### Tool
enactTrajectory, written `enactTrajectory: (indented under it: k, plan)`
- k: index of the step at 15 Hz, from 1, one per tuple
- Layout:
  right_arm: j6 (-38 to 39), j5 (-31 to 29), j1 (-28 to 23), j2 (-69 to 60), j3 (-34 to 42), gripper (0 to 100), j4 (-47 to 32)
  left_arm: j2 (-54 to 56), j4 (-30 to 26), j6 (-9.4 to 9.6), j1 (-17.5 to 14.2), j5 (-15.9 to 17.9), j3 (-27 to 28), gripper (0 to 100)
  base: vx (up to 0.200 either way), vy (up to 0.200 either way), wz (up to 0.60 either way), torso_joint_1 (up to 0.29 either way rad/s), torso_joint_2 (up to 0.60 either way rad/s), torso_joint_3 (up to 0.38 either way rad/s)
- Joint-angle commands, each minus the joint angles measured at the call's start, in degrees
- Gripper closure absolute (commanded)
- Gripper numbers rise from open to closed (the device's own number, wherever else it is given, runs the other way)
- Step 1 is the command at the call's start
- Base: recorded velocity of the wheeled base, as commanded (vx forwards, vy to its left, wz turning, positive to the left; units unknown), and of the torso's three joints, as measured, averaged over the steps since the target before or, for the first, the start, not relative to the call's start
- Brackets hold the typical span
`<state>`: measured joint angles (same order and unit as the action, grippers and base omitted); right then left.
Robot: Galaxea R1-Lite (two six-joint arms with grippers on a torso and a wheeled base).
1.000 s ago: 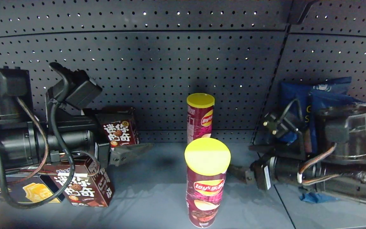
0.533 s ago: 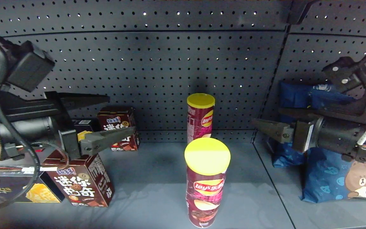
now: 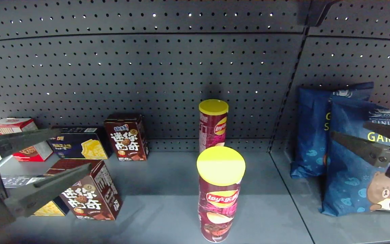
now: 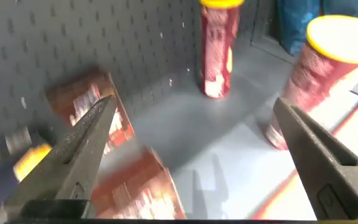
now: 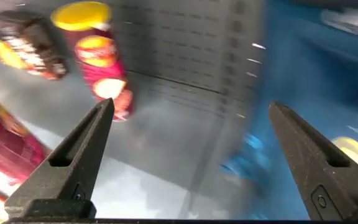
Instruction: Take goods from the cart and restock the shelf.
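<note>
Both empty: left gripper [image 3: 73, 148] spread wide, low beside front cookie box [image 3: 91, 195]; right gripper [image 3: 348, 128] spread too, before blue bags [image 3: 350, 183]. Front chip can [image 3: 220, 193] and rear chip can [image 3: 213, 125] upright mid-shelf [image 3: 168, 183], roughly midway between the arms

Your left gripper [image 4: 194, 102] spread wide over the shelf [image 4: 216, 140], one yellow-lidded chip can [image 4: 219, 53] upright by the pegboard [image 4: 73, 37], second chip can [image 4: 319, 71] nearer the front edge, blurred brown boxes [image 4: 89, 112] alongside.
</note>
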<state>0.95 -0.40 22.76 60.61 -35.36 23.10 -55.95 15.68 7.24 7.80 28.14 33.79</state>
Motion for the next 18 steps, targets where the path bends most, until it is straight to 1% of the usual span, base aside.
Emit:
enactTrajectory:
  k: [1,2,3,4,5,6,7,8,9,10,12,14,15,16,17,18]
  plan:
    - [0.02,0.84,-5.27,-7.7,3.99,0,-0.07,9.2,-0.03,-0.91,-2.79,-0.01,-6.37,0,0.0,0.0,0.0,0.0,0.0,0.0]
    - [0.02,0.84,-6.06,-8.4,4.34,0,-0.07,10.16,-0.3,-1.0,-3.32,-0.01,-7.25,0,0.0,0.0,0.0,0.0,0.0,0.0]
    - [0.02,0.84,-9.05,-11.22,5.57,0,-0.25,13.77,-0.56,-1.09,-4.73,-0.19,-10.68,0,0.0,0.0,0.0,0.0,0.0,0.0]
    - [0.02,0.84,-9.84,-11.92,6.19,0,-0.25,14.73,-0.56,-1.18,-5.08,-0.27,-11.64,0,0.0,0.0,0.0,0.0,0.0,0.0]
    - [0.02,0.93,-12.83,-15.08,9.0,0,-0.34,18.51,-0.56,-1.88,-5.43,-1.86,-15.07,0,0.0,0.0,0.0,0.0,0.0,0.0]
    - [0.02,2.07,-15.9,-17.37,11.81,0,-0.34,21.15,-0.65,-2.41,-5.25,-4.41,-17.44,0,0.0,0.0,0.0,0.0,0.0,0.0]
    - [0.1,3.48,-18.8,-19.83,14.27,0,-0.34,23.7,-0.91,-3.2,-5.17,-5.28,-20.08,0,0.0,0.0,0.0,0.0,0.0,0.0]
    - [0.1,3.74,-19.42,-20.45,15.06,0,-0.34,24.4,-1.0,-3.29,-5.17,-5.46,-20.78,0,0.0,0.0,0.0,0.0,0.0,0.0]
    - [0.1,3.83,-20.74,-22.73,17.87,0,-0.43,27.13,-2.14,-3.37,-5.25,-5.81,-23.07,0,0.0,0.0,0.0,0.0,0.0,0.0]
    - [0.1,3.65,-21.35,-25.37,20.42,0,-0.51,30.55,-5.31,-3.37,-5.34,-6.87,-24.48,0,0.0,0.0,0.0,0.0,0.0,0.0]
    - [0.19,3.74,-24.25,-27.65,22.88,0,-1.74,35.39,-12.25,-3.29,-5.25,-9.15,-25.0,0,0.0,0.0,0.0,0.0,0.0,0.0]
    - [0.37,3.65,-24.69,-28.88,24.91,0,-1.83,38.82,-16.56,-3.29,-5.43,-10.65,-24.92,0,0.0,0.0,0.0,0.0,0.0,0.0]
    - [0.37,3.48,-24.96,-29.41,25.61,0,-1.83,39.26,-17.26,-3.29,-5.43,-11.96,-25.0,0,0.0,0.0,0.0,0.0,0.0,0.0]
    - [0.37,3.48,-26.01,-31.26,27.81,0,-1.92,39.96,-18.05,-3.37,-5.43,-16.36,-25.97,0,0.0,0.0,0.0,0.0,0.0,0.0]
    - [0.37,3.39,-26.63,-33.19,30.09,0,-1.83,40.84,-18.05,-3.37,-5.34,-19.0,-26.85,0,0.0,0.0,0.0,0.0,0.0,0.0]
    - [0.37,3.3,-27.42,-35.74,32.55,0,-2.01,41.8,-18.14,-3.37,-5.43,-19.79,-27.46,0,0.0,0.0,0.0,0.0,0.0,0.0]
